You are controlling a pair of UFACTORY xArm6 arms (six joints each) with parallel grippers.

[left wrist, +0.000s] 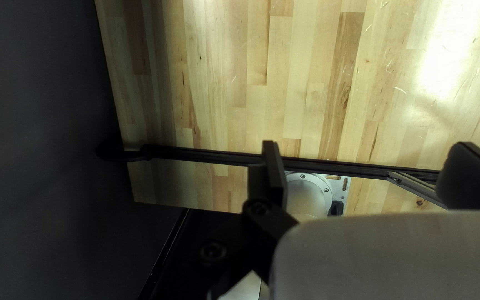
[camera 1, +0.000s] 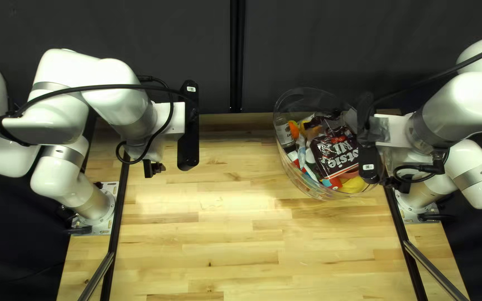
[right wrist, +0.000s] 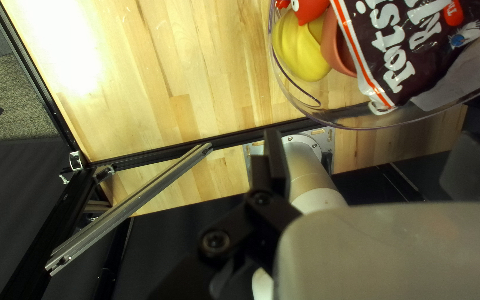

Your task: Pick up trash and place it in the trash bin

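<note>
Trash (camera 1: 301,153) sits inside clear bin (camera 1: 298,184), brown bag (right wrist: 406,50) on top. Bin is ahead of right gripper (right wrist: 370,136), much the nearer; fingers apart. Left gripper (left wrist: 368,147) well off, fingers apart too. Likely next: right backs away without brushing rim.

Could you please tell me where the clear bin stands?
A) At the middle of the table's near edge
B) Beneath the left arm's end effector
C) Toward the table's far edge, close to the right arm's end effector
C: the top left view shows the clear bin toward the far edge, close to the right end effector.
</note>
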